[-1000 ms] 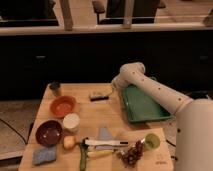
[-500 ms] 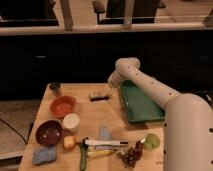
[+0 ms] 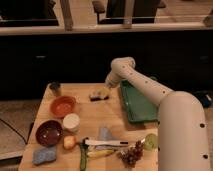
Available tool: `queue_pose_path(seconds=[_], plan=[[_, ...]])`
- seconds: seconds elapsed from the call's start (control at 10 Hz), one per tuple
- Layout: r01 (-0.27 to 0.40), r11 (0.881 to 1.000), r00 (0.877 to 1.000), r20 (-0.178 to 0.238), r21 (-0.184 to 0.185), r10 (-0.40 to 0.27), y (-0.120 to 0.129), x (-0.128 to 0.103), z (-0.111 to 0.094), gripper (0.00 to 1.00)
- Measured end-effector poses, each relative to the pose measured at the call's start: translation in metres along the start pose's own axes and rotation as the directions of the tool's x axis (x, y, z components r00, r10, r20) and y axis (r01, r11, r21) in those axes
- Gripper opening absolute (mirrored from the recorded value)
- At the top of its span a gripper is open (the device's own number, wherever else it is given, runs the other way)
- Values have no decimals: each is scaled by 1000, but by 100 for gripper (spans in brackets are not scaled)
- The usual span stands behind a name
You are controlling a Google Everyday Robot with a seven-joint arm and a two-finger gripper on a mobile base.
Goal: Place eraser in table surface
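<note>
one gripper (image 3: 106, 89) just over eraser (image 3: 98, 95), on table surface (image 3: 95, 115)

orange bowl (image 3: 63, 106); dark bowl (image 3: 48, 132); white cup (image 3: 71, 122); green tray (image 3: 140, 105); grapes (image 3: 131, 154); blue-grey pad (image 3: 44, 155)

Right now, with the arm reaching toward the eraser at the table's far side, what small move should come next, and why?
Probably a short move down. The eraser appears to lie flat on the table surface, and the pincer sits right at its end near the green tray; lowering brings the open fingers around it.
</note>
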Motion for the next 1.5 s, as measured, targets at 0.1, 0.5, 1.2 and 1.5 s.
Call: queue_pose_path(seconds=[0.1,0.5,1.2,1.5], plan=[[38,999,999,3,-1,-38,1,1,3,80],[165,986,986,-11,-32,-165,9,-1,16,80],[238,968,970,-33,-84,-242,23,1,41,80],[245,963,967,-41,-110,-251,25,-1,52,80]])
